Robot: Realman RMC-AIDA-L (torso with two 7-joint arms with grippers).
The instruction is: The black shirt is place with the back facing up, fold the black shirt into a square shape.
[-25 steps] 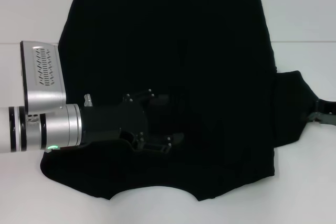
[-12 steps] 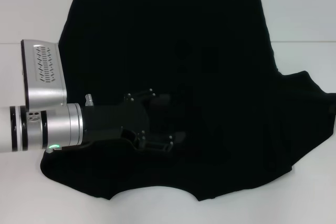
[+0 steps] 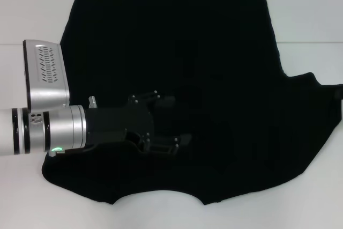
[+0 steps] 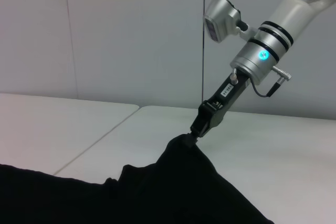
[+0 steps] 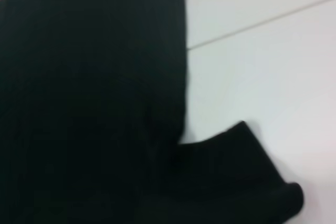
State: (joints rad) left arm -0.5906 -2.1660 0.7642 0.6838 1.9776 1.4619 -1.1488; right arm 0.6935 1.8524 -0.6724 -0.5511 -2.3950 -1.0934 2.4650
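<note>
The black shirt point(image 3: 177, 63) lies spread flat on the white table point(image 3: 311, 14), plain side up. My left gripper point(image 3: 179, 122) rests over its lower left part, fingers apart, with nothing visibly between them. The shirt's right sleeve point(image 3: 316, 105) is drawn out to the right edge of the head view. The left wrist view shows my right gripper point(image 4: 193, 132) shut on a raised peak of the black shirt point(image 4: 178, 182), lifting the sleeve off the table. In the right wrist view black cloth point(image 5: 79, 103), a sleeve end point(image 5: 247, 182) and white tabletop show.
A seam point(image 3: 316, 43) runs across the white table behind the sleeve. Bare tabletop borders the shirt on the left, right and front. A pale wall point(image 4: 105, 35) stands beyond the table in the left wrist view.
The right gripper has pulled the right sleeve outward to the right and left the head view. The sleeve now spreads wide. The left arm has barely shifted.
</note>
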